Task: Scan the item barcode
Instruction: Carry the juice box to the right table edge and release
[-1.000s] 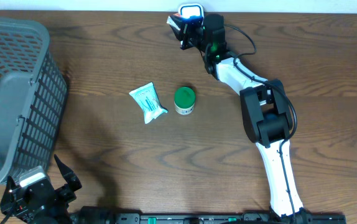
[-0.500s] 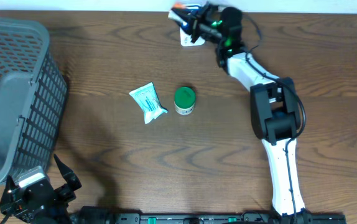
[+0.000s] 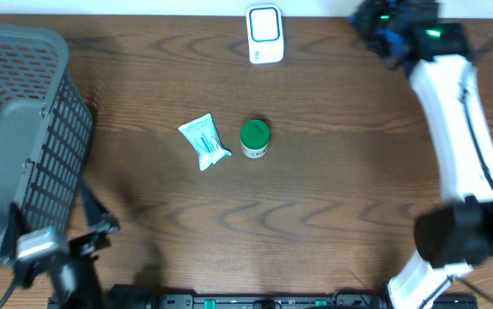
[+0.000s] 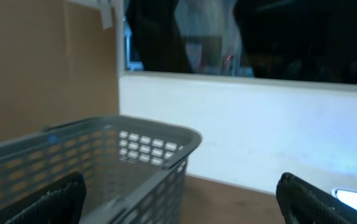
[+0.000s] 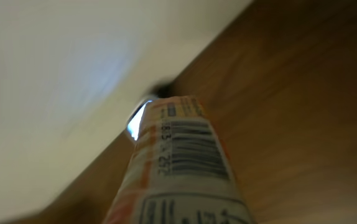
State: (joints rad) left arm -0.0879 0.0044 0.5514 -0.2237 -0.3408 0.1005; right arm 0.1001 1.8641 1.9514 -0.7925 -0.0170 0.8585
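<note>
Overhead, the right claw (image 3: pixel 375 24) was blurred at the far edge, right of the scanner (image 3: pixel 264 34) and well apart from it, clamped on a slim packet (image 5: pixel 181 168). The packet's glossy white-and-orange wrap had its barcode (image 5: pixel 194 149) facing outward, likely so the white, rounded scanner could read it. The left claw (image 4: pixel 180 200) gaped empty at the near left, beside the grey plastic mesh basket (image 3: pixel 57 129) on the wood-grain table (image 3: pixel 315 197).

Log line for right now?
right claw: shut on barcoded item, right of scanner | left claw: open, by basket | packet, jar: on table
</note>
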